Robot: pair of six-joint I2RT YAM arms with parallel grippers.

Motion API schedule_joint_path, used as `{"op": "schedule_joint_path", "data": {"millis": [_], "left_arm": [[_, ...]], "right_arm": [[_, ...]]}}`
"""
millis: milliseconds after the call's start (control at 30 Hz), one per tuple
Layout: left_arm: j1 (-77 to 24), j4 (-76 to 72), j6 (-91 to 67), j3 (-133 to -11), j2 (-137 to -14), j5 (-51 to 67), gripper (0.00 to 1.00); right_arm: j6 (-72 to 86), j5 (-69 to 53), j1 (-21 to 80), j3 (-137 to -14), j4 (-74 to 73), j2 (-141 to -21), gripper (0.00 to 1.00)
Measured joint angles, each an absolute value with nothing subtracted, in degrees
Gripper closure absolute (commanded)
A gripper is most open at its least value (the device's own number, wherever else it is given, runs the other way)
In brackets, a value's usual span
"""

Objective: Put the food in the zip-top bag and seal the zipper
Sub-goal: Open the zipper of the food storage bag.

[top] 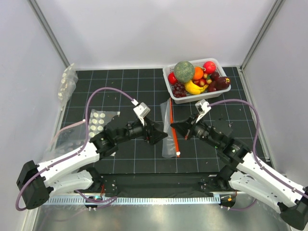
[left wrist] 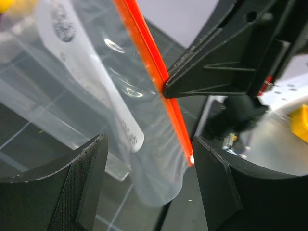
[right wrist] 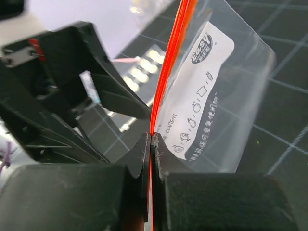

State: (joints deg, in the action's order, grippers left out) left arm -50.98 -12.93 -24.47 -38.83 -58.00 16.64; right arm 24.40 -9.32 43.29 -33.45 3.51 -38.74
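The zip-top bag is held up above mid-table, clear and empty, with its red-orange zipper along its right edge. My right gripper is shut on the zipper about midway along it, jaws pressed together on the strip. My left gripper is open, and its fingers straddle the bag's near end without pinching it. The zipper ends beside the right finger. The food sits in the white basket: red balls and an orange ball.
The basket also holds a green melon ball, a banana and dark grapes. Clear bags of white discs lie at the left and by the left wall. Walls enclose the table on three sides.
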Motion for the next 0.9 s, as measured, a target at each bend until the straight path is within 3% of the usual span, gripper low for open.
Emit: {"op": "schedule_joint_path", "data": {"millis": [300, 400, 600, 700, 733, 767, 833, 867, 900], "left_arm": [[-54.5, -9.5, -21.8, -39.3, -58.2, 6.5, 0.30], [-55.2, -9.7, -21.3, -40.4, -60.6, 6.5, 0.36], [-55.4, -10.5, -20.3, -41.0, -64.9, 8.1, 0.64], [-55.4, -10.5, -19.4, -41.0, -65.4, 8.6, 0.84], [-55.4, -10.5, -19.2, -41.0, -65.4, 8.8, 0.96], [-55.4, -10.6, -19.2, -41.0, -65.4, 9.1, 1.00], [-55.4, -11.0, -18.7, -41.1, -65.4, 10.0, 1.00], [-55.4, -11.1, -18.5, -41.1, -65.4, 10.4, 1.00], [-55.4, -11.3, -18.5, -41.1, -65.4, 10.7, 1.00]], "right_arm": [[28.0, -4.3, 43.3, -33.7, 1.3, -42.2, 0.99], [29.5, -4.9, 43.3, -33.7, 2.7, -42.1, 0.99], [31.7, -6.7, 43.3, -33.7, 5.0, -43.1, 0.99], [32.3, -8.1, 43.3, -33.6, 6.0, -43.8, 0.99], [32.5, -8.4, 43.3, -33.6, 6.2, -43.9, 0.99], [32.6, -8.7, 43.3, -33.6, 6.3, -43.9, 0.99], [32.8, -9.3, 43.3, -33.6, 6.6, -43.9, 0.91], [32.8, -9.6, 43.3, -33.6, 6.6, -43.9, 0.74], [33.0, -10.0, 43.3, -33.6, 6.7, -43.9, 0.68]]}}
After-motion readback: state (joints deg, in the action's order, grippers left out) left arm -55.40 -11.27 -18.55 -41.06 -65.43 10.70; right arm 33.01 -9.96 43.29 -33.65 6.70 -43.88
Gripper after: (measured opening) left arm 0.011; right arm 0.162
